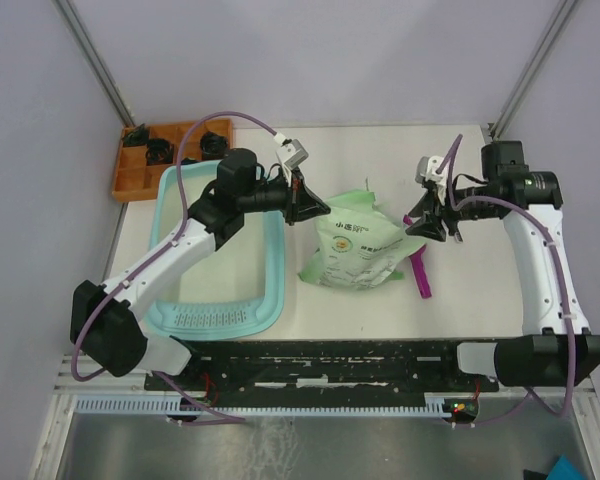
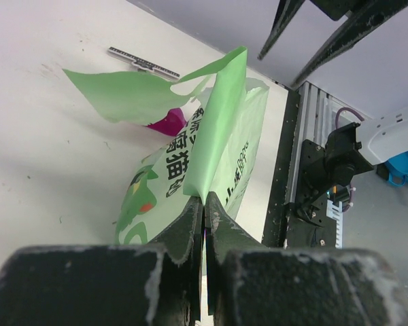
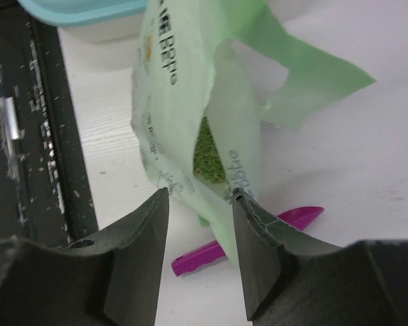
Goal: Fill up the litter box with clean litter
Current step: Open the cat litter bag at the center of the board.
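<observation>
Litter box (image 1: 220, 320) is sitting on the left half of the table (image 1: 450, 300), ribbed ledge toward the arm bases; its floor is showing whitish, with no granules visible in it from above. The left arm is reaching across the box. Left gripper (image 1: 315, 208) is pinching the upper left edge of the bag (image 1: 355, 250); in the left wrist view its fingers (image 2: 190, 224) are pressed together on a thin green flap of the bag (image 2: 217, 129), with no gap showing between them. The bag is standing upright just right of the box, printed face toward the arm bases, its torn top up. Right gripper (image 1: 420, 222) is hovering at the bag's right edge. In the right wrist view its fingers (image 3: 149, 231) are standing spread, with the bag's (image 3: 170, 81) open mouth lying in front of the gap; whether the right-hand finger is touching the flap cannot be told. The litter (image 3: 207, 153) is showing as a green grainy mass inside that opening. A magenta scoop (image 1: 421, 275) is lying on the table, partly tucked under the bag's right side. An orange tray (image 1: 140, 185) holding dark parts is sitting at the far left corner, behind the box.
</observation>
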`<control>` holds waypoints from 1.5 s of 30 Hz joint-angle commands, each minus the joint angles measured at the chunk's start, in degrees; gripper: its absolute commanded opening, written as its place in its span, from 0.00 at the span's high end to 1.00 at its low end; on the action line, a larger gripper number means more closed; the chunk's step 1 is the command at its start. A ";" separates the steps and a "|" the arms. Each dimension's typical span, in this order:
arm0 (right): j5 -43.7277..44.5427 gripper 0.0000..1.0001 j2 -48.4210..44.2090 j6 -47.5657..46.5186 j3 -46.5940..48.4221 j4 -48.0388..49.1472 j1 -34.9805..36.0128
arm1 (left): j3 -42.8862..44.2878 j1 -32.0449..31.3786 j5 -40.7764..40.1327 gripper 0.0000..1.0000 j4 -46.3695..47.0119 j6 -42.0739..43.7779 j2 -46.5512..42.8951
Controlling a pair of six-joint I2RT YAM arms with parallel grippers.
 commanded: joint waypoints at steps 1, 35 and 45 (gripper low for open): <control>-4.01 0.49 5.54 -28.89 5.34 -29.57 -0.10 | 3.09 0.21 0.57 0.97 11.06 1.21 -4.39; 0.09 0.48 7.47 -21.92 3.28 -12.85 -0.14 | 0.99 0.17 0.68 0.97 10.86 0.55 -8.26; 0.95 0.48 7.59 -21.20 2.36 -11.61 -0.14 | 0.66 0.20 0.83 0.97 10.98 0.04 -9.05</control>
